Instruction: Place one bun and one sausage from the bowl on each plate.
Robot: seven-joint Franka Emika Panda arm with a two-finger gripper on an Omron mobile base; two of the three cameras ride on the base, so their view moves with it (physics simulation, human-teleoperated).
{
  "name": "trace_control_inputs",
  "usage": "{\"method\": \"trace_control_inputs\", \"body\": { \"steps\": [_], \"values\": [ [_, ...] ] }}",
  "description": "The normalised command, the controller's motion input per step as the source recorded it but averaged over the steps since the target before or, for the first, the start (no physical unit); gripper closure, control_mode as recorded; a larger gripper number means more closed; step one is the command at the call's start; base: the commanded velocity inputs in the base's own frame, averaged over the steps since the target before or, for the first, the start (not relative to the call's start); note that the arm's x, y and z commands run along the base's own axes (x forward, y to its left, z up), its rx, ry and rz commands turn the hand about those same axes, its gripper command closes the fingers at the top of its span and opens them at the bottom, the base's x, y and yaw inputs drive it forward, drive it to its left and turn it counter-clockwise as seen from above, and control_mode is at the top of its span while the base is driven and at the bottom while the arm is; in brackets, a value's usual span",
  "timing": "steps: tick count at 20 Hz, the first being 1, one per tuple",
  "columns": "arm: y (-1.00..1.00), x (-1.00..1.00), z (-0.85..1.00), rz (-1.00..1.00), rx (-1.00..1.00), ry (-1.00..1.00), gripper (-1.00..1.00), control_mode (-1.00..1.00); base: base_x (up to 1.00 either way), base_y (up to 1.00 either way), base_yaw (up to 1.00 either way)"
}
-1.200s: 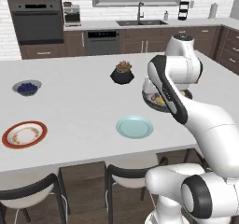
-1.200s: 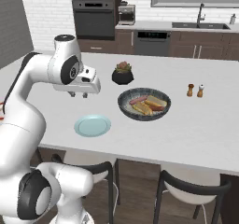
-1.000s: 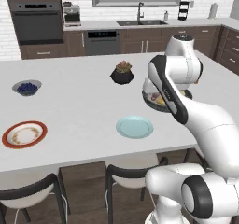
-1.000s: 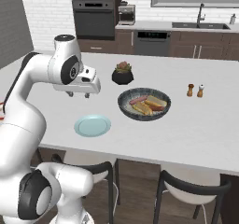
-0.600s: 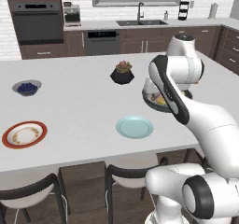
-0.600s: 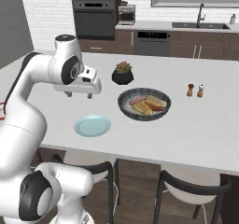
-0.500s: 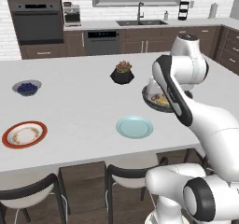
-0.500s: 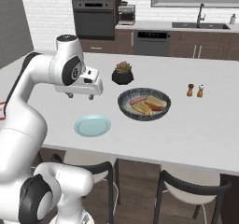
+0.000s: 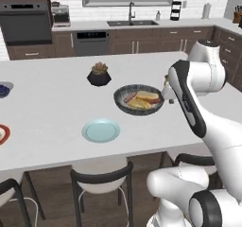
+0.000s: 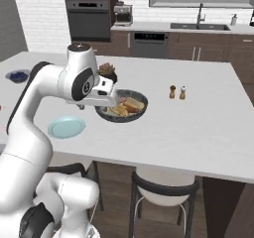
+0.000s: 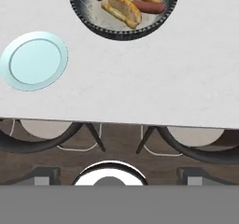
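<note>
The dark bowl (image 9: 138, 99) (image 10: 121, 105) (image 11: 93, 24) sits mid-counter and holds buns (image 11: 123, 8) and sausages (image 11: 149, 6). Left of it, nearer the front edge, lies the pale teal plate (image 9: 100, 130) (image 10: 66, 127) (image 11: 33, 59). A sliver of the orange-rimmed plate (image 9: 2, 134) shows at the far left. My gripper (image 10: 100, 106) (image 11: 116, 176) hangs high over the counter's front edge, in front of the bowl. It is open, with its fingertips (image 11: 46, 175) wide apart and nothing between them.
A black plant pot (image 9: 99, 74) (image 10: 106, 71) stands behind the bowl. The small berry bowl (image 10: 19, 75) is far left, and two shakers (image 10: 177, 91) stand right of the bowl. Dark chairs (image 11: 42, 141) are tucked under the counter's front edge.
The whole scene has slid left in both base views, so the camera has moved right. The bowl is now nearer the middle. The arm has turned slightly with it.
</note>
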Motion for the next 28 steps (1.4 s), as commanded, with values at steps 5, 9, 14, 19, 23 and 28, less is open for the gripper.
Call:
{"method": "trace_control_inputs", "body": {
  "steps": [5,9,14,19,23,28],
  "values": [
    [0.00,0.00,0.00,0.00,0.00,0.00,-1.00,1.00,0.84,-0.15,-0.02],
    [0.00,0.00,0.00,0.00,0.00,0.00,-1.00,1.00,0.99,0.04,-0.07],
    [0.22,0.60,-0.23,0.00,0.00,0.03,-1.00,-1.00,0.39,0.04,-0.02],
    [0.44,1.00,-0.40,0.00,0.00,0.14,-1.00,-1.00,0.00,0.00,0.00],
    [0.00,1.00,-0.62,0.00,-0.01,0.21,-1.00,-1.00,0.00,0.00,0.00],
    [-0.06,0.92,-0.54,0.00,-0.01,0.15,-1.00,-1.00,0.00,0.00,0.00]
  ]
}}
